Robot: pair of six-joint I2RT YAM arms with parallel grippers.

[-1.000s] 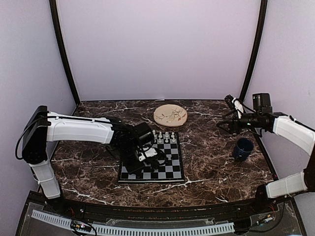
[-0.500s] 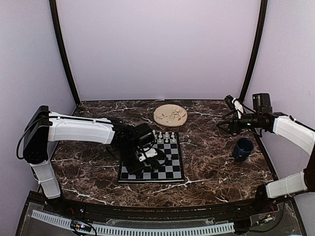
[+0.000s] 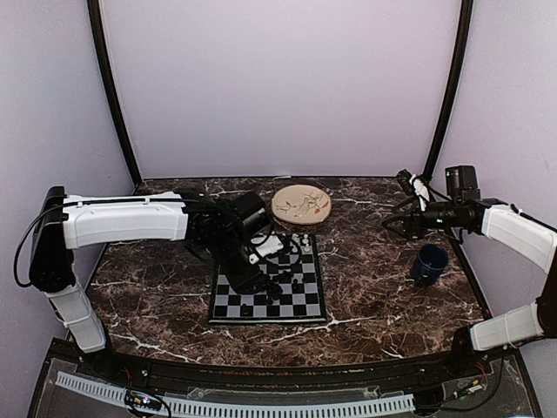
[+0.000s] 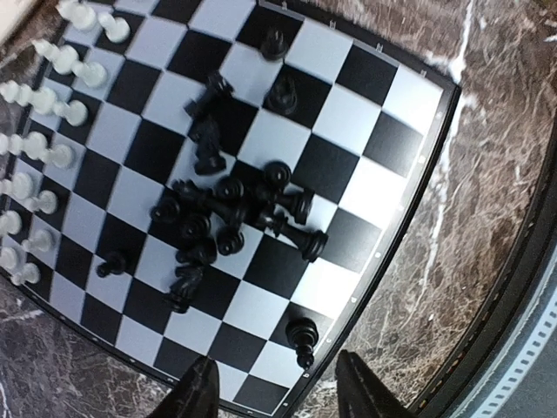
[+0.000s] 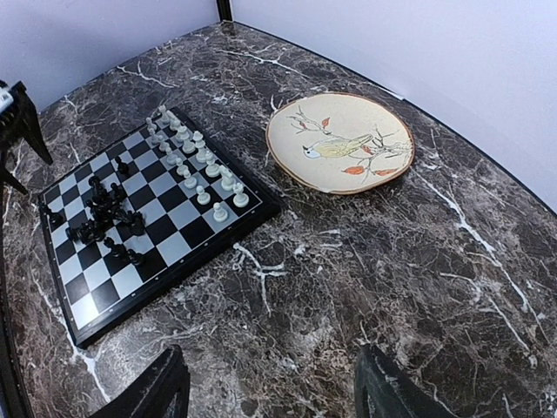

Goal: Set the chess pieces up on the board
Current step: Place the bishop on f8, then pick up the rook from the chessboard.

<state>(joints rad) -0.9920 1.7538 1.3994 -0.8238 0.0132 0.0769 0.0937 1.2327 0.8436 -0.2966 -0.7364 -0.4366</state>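
Observation:
The board (image 3: pixel 270 317) lies at the table's middle. White chess pieces (image 4: pixel 54 104) stand in two rows along its far edge, also in the top view (image 3: pixel 292 240). Black pieces (image 4: pixel 228 216) lie in a heap in the middle of the board (image 4: pixel 365 113). Some lie on their sides. One black piece (image 4: pixel 301 336) stands alone near a corner. My left gripper (image 4: pixel 278 392) hangs open and empty above that corner; in the top view it (image 3: pixel 261 266) is over the board's left half. My right gripper (image 3: pixel 396 223) is open and empty, high at the right, its fingers (image 5: pixel 153 392) framing bare table.
A round beige plate (image 3: pixel 301 204) with a bird pattern lies just behind the board, also in the right wrist view (image 5: pixel 339 141). A dark blue mug (image 3: pixel 429 263) stands at the right under the right arm. The table is dark veined marble.
My left gripper has risen and drawn back toward the far side from low over the board's left half. The right arm has hardly moved.

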